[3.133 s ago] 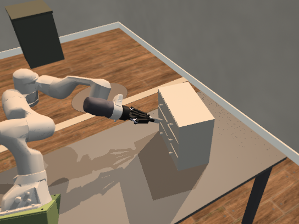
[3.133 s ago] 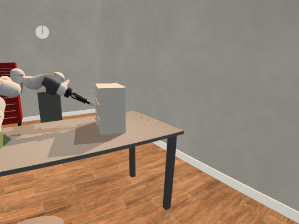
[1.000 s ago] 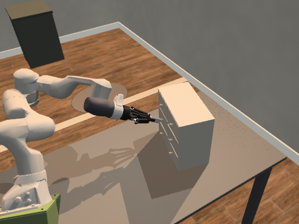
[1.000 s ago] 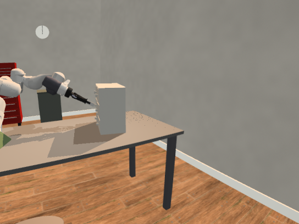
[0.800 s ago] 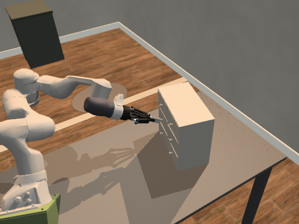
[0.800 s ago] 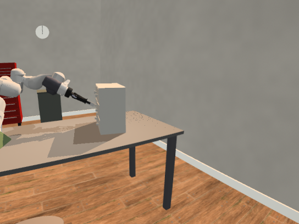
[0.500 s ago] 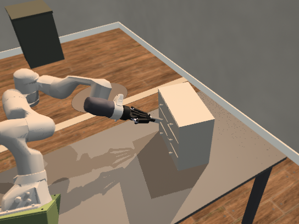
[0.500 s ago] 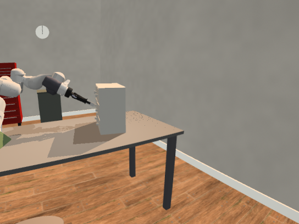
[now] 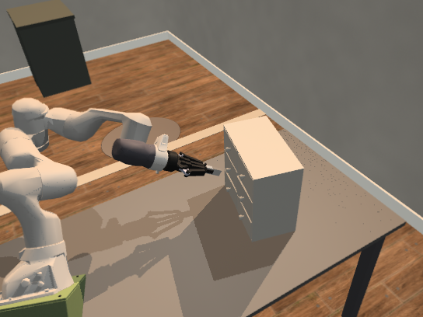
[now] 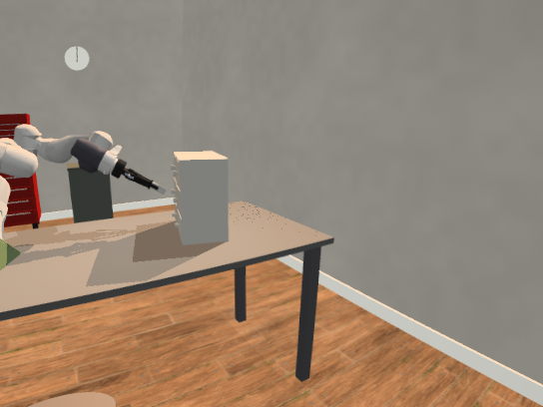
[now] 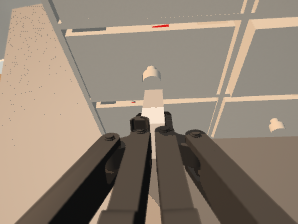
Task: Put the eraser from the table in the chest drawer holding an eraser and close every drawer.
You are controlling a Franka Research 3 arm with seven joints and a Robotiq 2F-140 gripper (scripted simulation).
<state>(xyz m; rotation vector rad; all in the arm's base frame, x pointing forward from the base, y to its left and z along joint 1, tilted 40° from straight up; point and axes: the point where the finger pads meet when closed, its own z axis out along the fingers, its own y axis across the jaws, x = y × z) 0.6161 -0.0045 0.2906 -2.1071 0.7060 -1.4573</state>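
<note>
The small cream chest stands upright on the table, and its drawer fronts look pushed in. It also shows in the exterior view. My gripper is shut on the eraser, held level in the air a short way in front of the chest's upper drawers. In the wrist view my closed fingertips point at a drawer knob, with a small gap between them. A thin red sliver shows in the gap above that drawer front. I see no eraser on the table in any view.
A second knob sits on the neighbouring drawer to the right. A dark cabinet and a red tool chest stand on the floor beyond the table. The table's far edge runs close behind the chest.
</note>
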